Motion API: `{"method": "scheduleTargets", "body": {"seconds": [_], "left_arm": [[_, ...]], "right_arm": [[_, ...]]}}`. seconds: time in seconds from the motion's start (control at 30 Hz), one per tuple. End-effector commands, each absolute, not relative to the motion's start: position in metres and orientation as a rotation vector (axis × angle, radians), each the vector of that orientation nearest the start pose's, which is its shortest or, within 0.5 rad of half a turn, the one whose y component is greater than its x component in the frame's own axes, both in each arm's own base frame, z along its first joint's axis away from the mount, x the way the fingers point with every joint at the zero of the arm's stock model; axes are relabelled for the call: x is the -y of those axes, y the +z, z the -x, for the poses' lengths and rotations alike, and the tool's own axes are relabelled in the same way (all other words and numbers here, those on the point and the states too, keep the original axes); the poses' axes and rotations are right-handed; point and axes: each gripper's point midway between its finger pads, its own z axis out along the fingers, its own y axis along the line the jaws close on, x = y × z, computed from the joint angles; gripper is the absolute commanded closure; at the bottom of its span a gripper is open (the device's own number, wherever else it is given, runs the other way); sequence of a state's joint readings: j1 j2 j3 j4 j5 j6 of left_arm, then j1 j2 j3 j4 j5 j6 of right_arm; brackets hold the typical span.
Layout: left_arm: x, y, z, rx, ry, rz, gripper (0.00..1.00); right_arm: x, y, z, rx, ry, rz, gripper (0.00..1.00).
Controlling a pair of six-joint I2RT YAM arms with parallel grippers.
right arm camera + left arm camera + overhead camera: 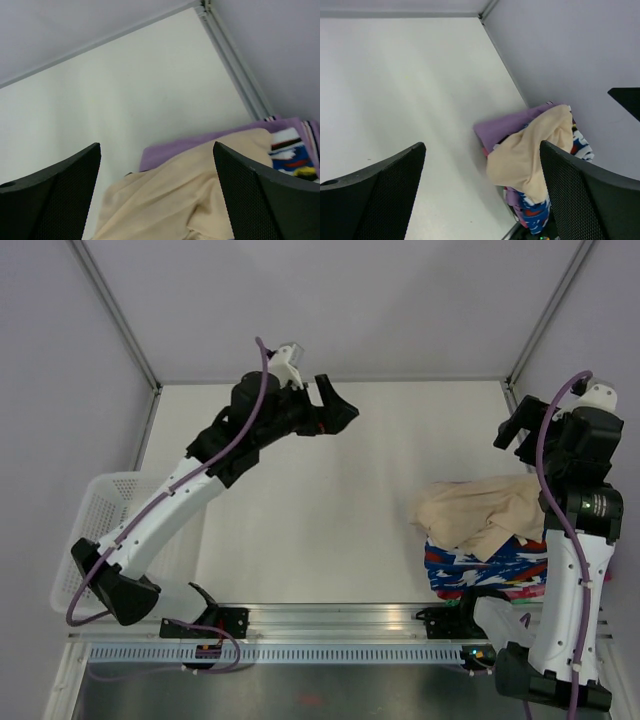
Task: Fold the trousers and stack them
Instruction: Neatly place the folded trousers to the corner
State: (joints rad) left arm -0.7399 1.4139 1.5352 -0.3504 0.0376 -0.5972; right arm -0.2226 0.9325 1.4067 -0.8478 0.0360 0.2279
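Left pincer [343, 406] and right pincer [514, 428] gape wide, empty; crumpled beige thin-fabric trousers [478, 514] top blue-red-white patterned garments [480, 566] at 4 o'clock on the white counter [300, 500].

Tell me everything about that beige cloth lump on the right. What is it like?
The trousers are plain beige, made of thin, soft-looking fabric without any pattern. They lie crumpled, creased and unfolded, so the legs cannot be told apart. They rest on top of a pile of patterned garments in blue, white and red, partly covering a purple garment, at the right side of the table. One fold hangs down over the pile's side.
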Motion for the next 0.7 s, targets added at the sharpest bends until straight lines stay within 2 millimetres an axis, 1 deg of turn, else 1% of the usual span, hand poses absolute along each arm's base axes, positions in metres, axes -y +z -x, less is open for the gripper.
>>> {"method": "scheduleTargets", "body": {"seconds": [0.0, 0.03, 0.07, 0.1, 0.13, 0.17, 0.2, 0.23, 0.27, 0.3, 0.33, 0.4, 0.43, 0.5, 0.53, 0.6, 0.63, 0.67], "left_arm": [[0.298, 0.355, -0.311, -1.949, -0.910, -0.328, 0.00], [0.287, 0.361, -0.320, -1.938, -0.915, -0.329, 0.00], [0.285, 0.355, -0.327, -1.957, -0.914, -0.342, 0.00], [0.279, 0.354, -0.334, -1.965, -0.903, -0.351, 0.00], [0.264, 0.364, -0.348, -1.954, -0.892, -0.318, 0.00], [0.256, 0.364, -0.355, -1.967, -0.886, -0.292, 0.00], [0.248, 0.360, -0.368, -1.988, -0.882, -0.252, 0.00], [0.227, 0.376, -0.384, -1.958, -0.885, -0.194, 0.00], [0.218, 0.382, -0.391, -1.951, -0.895, -0.164, 0.00], [0.208, 0.385, -0.399, -1.951, -0.893, -0.130, 0.00], [0.189, 0.399, -0.409, -1.916, -0.855, -0.094, 0.00], [0.172, 0.406, -0.413, -1.888, -0.765, -0.123, 0.00], [0.160, 0.415, -0.413, -1.862, -0.694, -0.114, 0.00], [0.150, 0.418, -0.408, -1.840, -0.598, -0.184, 0.00], [0.141, 0.419, -0.399, -1.829, -0.546, -0.183, 0.00], [0.131, 0.419, -0.390, -1.808, -0.471, -0.214, 0.00], [0.122, 0.407, -0.390, -1.824, -0.419, -0.197, 0.00], [0.114, 0.416, -0.379, -1.789, -0.382, -0.187, 0.00]], "right_arm": [[0.025, 0.400, -0.299, -1.759, 0.195, -0.321, 0.02], [0.025, 0.395, -0.311, -1.792, 0.212, -0.316, 0.02], [0.018, 0.406, -0.317, -1.778, 0.258, -0.282, 0.02], [0.015, 0.407, -0.324, -1.783, 0.288, -0.278, 0.02], [0.013, 0.408, -0.337, -1.792, 0.327, -0.287, 0.02], [0.012, 0.414, -0.344, -1.772, 0.342, -0.272, 0.02], [0.012, 0.418, -0.350, -1.762, 0.348, -0.261, 0.02], [0.014, 0.420, -0.357, -1.753, 0.343, -0.261, 0.02], [0.016, 0.432, -0.363, -1.704, 0.333, -0.245, 0.02], [0.019, 0.437, -0.366, -1.678, 0.321, -0.246, 0.02], [0.021, 0.443, -0.367, -1.645, 0.310, -0.245, 0.02], [0.023, 0.448, -0.374, -1.601, 0.303, -0.239, 0.02], [0.023, 0.445, -0.377, -1.603, 0.308, -0.237, 0.02], [0.023, 0.440, -0.381, -1.616, 0.312, -0.234, 0.02], [0.024, 0.430, -0.385, -1.638, 0.317, -0.238, 0.02], [0.021, 0.418, -0.390, -1.664, 0.322, -0.229, 0.02], [0.018, 0.406, -0.392, -1.688, 0.334, -0.224, 0.02], [0.017, 0.403, -0.394, -1.691, 0.341, -0.223, 0.02]]}}
